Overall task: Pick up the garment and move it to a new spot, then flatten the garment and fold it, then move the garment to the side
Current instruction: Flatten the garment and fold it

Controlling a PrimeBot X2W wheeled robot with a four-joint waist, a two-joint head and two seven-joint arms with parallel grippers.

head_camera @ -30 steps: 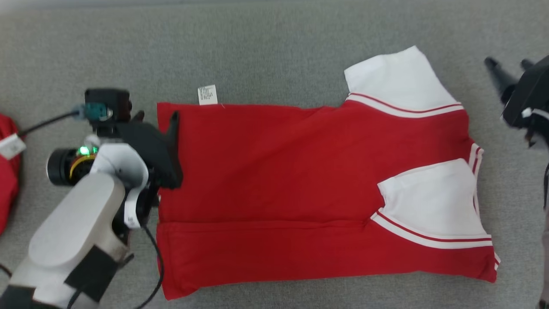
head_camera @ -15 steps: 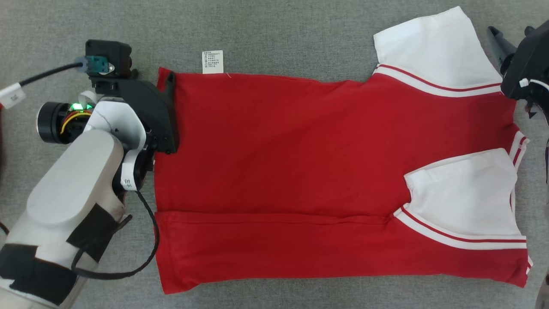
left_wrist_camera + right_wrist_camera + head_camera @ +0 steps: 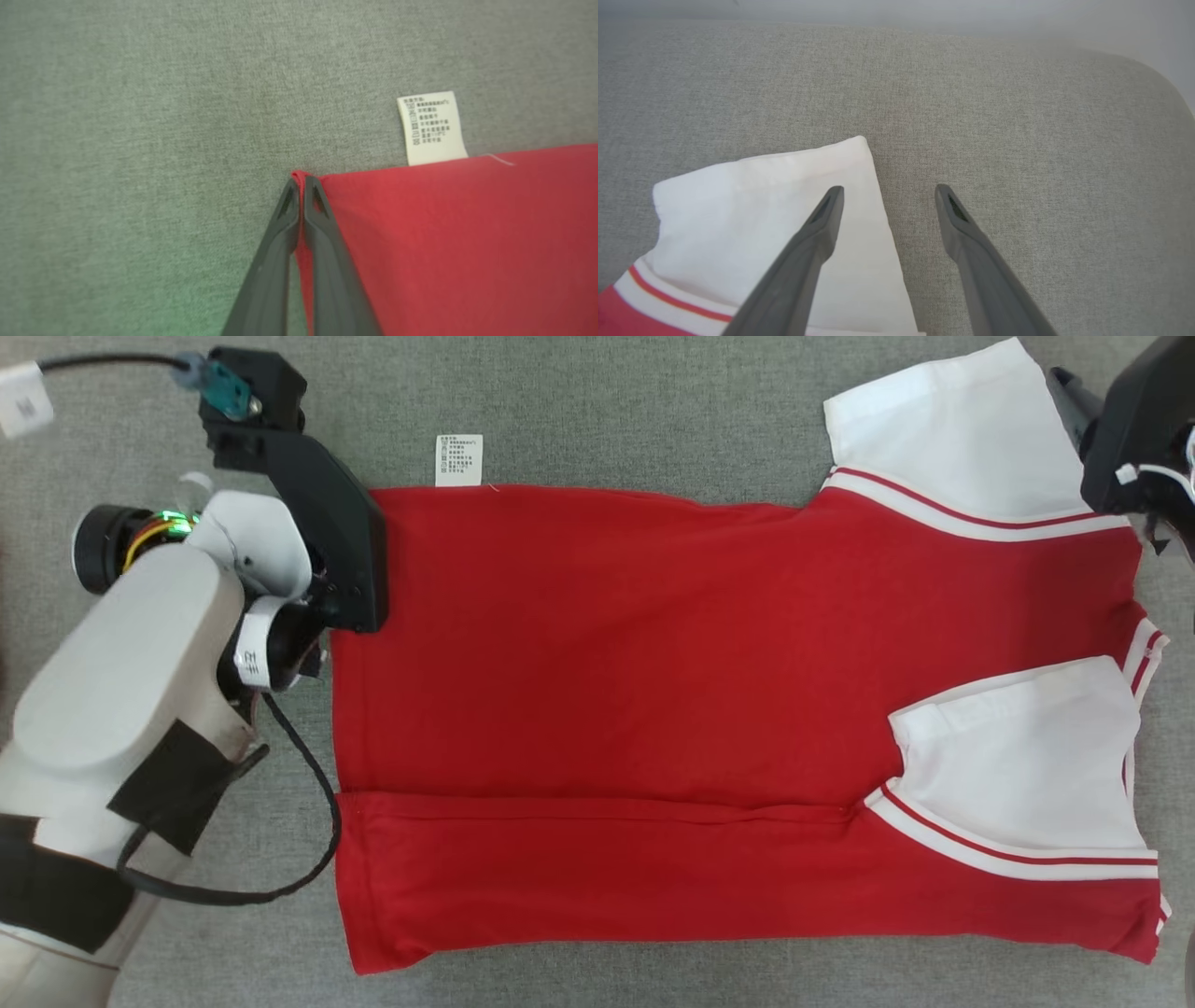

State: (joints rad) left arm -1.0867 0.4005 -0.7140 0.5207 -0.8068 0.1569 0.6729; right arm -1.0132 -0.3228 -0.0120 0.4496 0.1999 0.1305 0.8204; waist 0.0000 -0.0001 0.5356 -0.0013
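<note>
Two sets of jaws sit at the far edge of the garment [image 3: 653,709], one pinching, one spread.
We see the red garment with white sleeves lying flat on the grey cloth surface [image 3: 607,392], hem to the left, sleeves to the right. The left jaws are pressed together on its far left corner, a sliver of red cloth caught between the fingers [image 3: 322,233], and the white care label [image 3: 432,128] is just right of them. The right jaws stand spread over the far right sleeve [image 3: 761,196], one finger above white cloth and the other above bare grey, with the sleeve's edge between them. We cannot tell whether they touch it.
</note>
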